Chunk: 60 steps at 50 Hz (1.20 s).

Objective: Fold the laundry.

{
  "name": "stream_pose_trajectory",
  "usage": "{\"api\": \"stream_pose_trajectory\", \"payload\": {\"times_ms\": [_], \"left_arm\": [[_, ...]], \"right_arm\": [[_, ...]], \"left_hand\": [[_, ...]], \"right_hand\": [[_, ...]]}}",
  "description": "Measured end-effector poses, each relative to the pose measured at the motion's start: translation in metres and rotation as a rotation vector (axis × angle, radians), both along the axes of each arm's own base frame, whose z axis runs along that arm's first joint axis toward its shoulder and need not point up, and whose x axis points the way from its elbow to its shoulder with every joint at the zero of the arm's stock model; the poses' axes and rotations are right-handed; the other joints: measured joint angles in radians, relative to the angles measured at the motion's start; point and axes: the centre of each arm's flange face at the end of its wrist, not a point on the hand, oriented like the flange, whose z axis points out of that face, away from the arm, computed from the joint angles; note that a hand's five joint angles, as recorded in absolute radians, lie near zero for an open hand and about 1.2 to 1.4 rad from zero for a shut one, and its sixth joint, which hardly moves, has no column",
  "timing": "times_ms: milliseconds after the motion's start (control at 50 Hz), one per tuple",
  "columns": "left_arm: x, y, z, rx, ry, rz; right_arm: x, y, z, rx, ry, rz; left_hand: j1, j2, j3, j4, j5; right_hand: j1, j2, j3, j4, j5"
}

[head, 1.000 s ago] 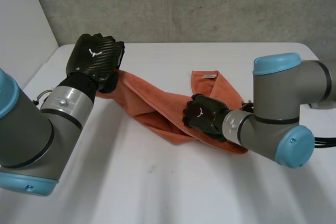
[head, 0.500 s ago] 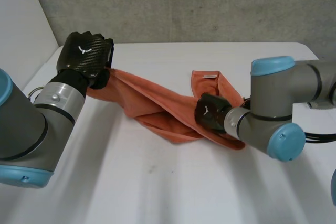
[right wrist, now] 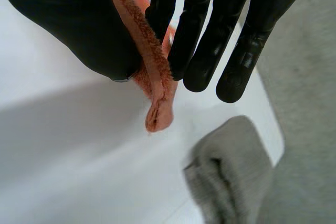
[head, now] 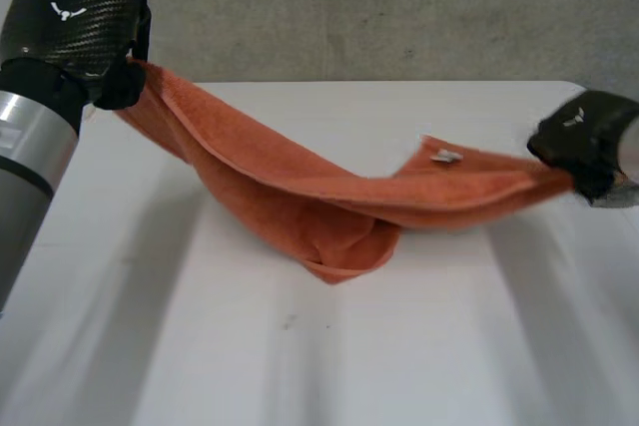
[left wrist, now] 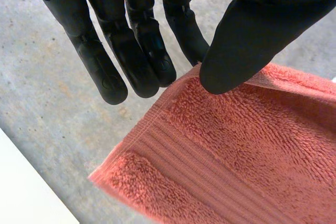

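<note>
Firstly, slip risk: likeliest at the right hand [head: 584,137], where just a narrow rolled edge of the towel [head: 300,197] sits in the pinch; could pull free under a harder stretch.
Drag risk: sags in the middle and seems to touch the table [head: 300,366]; could bunch or twist there if carried sideways without a lift.
Fold risk: hangs doubled along its length; laid down as is, would probably give a crooked fold.
Grip, left hand [head: 75,32]: held high, clamped on the towel near a corner; thumb [left wrist: 252,35] presses the pile from one side, fingers [left wrist: 136,51] straight and close together behind the edge.
Grip, right hand: fingers [right wrist: 194,35] straight and together, nipping the towel's edge against the thumb; short end pokes out just past the thumb tip.
Towel position: stretched between both hands, lowest midway between them.
Beyond the right fingertips: grey cloth [right wrist: 231,171], on the table, apart from the towel.
</note>
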Motion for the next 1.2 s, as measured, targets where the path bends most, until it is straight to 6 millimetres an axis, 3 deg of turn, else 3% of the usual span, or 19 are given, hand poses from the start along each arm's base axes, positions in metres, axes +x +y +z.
{"api": "stream_pose_trajectory", "payload": {"times_ms": [160, 300, 400, 420, 500, 560, 620, 700, 720, 740, 780, 800, 840, 860, 940, 1040, 1160, 1180, 1200], "left_arm": [[0.012, 0.022, -0.001, 0.149, -0.1, 0.018], [0.014, 0.01, -0.038, 0.286, -0.273, 0.04], [0.004, -0.026, -0.1, 0.444, -0.434, 0.028], [0.004, -0.026, -0.1, 0.444, -0.434, 0.028], [-0.007, -0.072, -0.137, 0.487, -0.465, 0.032], [-0.012, -0.096, -0.142, 0.442, -0.447, 0.047], [-0.017, -0.133, -0.127, 0.271, -0.381, 0.085], [-0.021, -0.169, -0.086, -0.022, -0.271, 0.143], [-0.021, -0.174, -0.077, -0.074, -0.252, 0.152], [-0.021, -0.185, -0.049, -0.234, -0.19, 0.18], [-0.021, -0.188, -0.034, -0.314, -0.157, 0.193], [-0.02, -0.191, -0.011, -0.433, -0.102, 0.209], [-0.018, -0.191, 0.015, -0.546, -0.035, 0.217], [-0.016, -0.19, 0.024, -0.581, -0.007, 0.218], [-0.003, -0.184, 0.06, -0.686, 0.123, 0.203], [0.012, -0.179, 0.069, -0.668, 0.191, 0.184], [0.019, -0.171, 0.03, -0.503, 0.169, 0.159], [0.019, -0.168, 0.007, -0.426, 0.143, 0.149], [0.018, -0.166, 0.0, -0.399, 0.133, 0.145]], "right_arm": [[-0.013, 0.039, 0.023, 0.041, -0.061, 0.047], [-0.013, 0.041, 0.002, 0.121, -0.072, 0.074], [-0.005, 0.016, -0.052, 0.28, 0.004, 0.053], [-0.005, 0.016, -0.052, 0.28, 0.004, 0.053], [0.011, -0.016, -0.08, 0.269, 0.06, 0.029], [0.022, -0.041, -0.084, 0.2, 0.051, 0.0], [0.032, -0.068, -0.074, 0.086, -0.006, -0.034], [0.048, -0.101, -0.044, -0.124, -0.129, -0.06], [0.053, -0.108, -0.033, -0.19, -0.167, -0.063], [0.062, -0.121, -0.004, -0.35, -0.257, -0.067], [0.066, -0.125, 0.01, -0.42, -0.297, -0.066], [0.071, -0.13, 0.041, -0.576, -0.382, -0.063], [0.074, -0.131, 0.065, -0.687, -0.441, -0.059], [0.076, -0.129, 0.09, -0.801, -0.5, -0.054], [0.075, -0.118, 0.137, -1.002, -0.597, -0.048], [0.077, -0.112, 0.14, -1.013, -0.611, -0.045], [0.089, -0.107, 0.093, -0.834, -0.552, -0.028], [0.092, -0.104, 0.072, -0.759, -0.524, -0.021], [0.092, -0.104, 0.069, -0.747, -0.519, -0.02]], "left_hand": [[0.0, 0.0, 0.0, 0.0, 0.0], [0.0, 0.0, 0.0, 0.0, 0.0], [0.0, 0.0, 0.0, 0.0, 0.0], [0.0, 0.0, 0.0, 0.0, 0.0], [0.0, 0.0, 0.0, 0.0, 0.0], [0.0, 0.0, 0.0, 0.0, 0.0], [0.0, 0.0, 0.0, 0.0, 0.0], [0.0, 0.0, 0.0, 0.0, 0.0], [0.0, 0.0, 0.0, 0.0, 0.0], [0.0, 0.0, 0.0, 0.0, 0.0], [0.0, 0.0, 0.0, 0.0, 0.0], [0.0, 0.0, 0.0, 0.0, 0.0], [0.0, 0.0, 0.0, 0.0, 0.0], [0.0, 0.0, 0.0, 0.0, 0.0], [0.0, 0.0, 0.0, 0.0, 0.0], [0.0, 0.0, 0.0, 0.0, 0.0], [0.0, 0.001, 0.0, 0.0, 0.0], [0.0, 0.001, 0.0, 0.0, 0.0], [0.0, 0.001, 0.0, 0.0, 0.0]], "right_hand": [[0.0, 0.0, 0.0, 0.001, 0.0], [0.004, 0.0, 0.0, 0.001, 0.0], [0.004, 0.0, 0.0, 0.001, 0.0], [0.004, 0.0, 0.0, 0.001, 0.0], [0.004, 0.0, 0.0, 0.001, 0.001], [0.004, 0.001, 0.0, 0.001, 0.001], [0.004, 0.001, 0.0, 0.001, 0.001], [0.004, 0.001, 0.0, 0.001, 0.001], [0.004, 0.001, 0.0, 0.001, 0.001], [0.004, 0.001, 0.0, 0.001, 0.001], [0.004, 0.001, 0.0, 0.001, 0.001], [0.004, 0.001, 0.0, 0.001, 0.001], [0.004, 0.001, 0.0, 0.001, 0.001], [0.004, 0.001, 0.0, 0.001, 0.001], [0.004, 0.001, 0.0, 0.001, 0.0], [0.012, 0.001, 0.0, 0.001, 0.002], [0.014, 0.001, 0.0, 0.001, 0.003], [0.014, 0.001, 0.0, 0.001, 0.003], [0.014, 0.001, 0.0, 0.002, 0.003]]}}
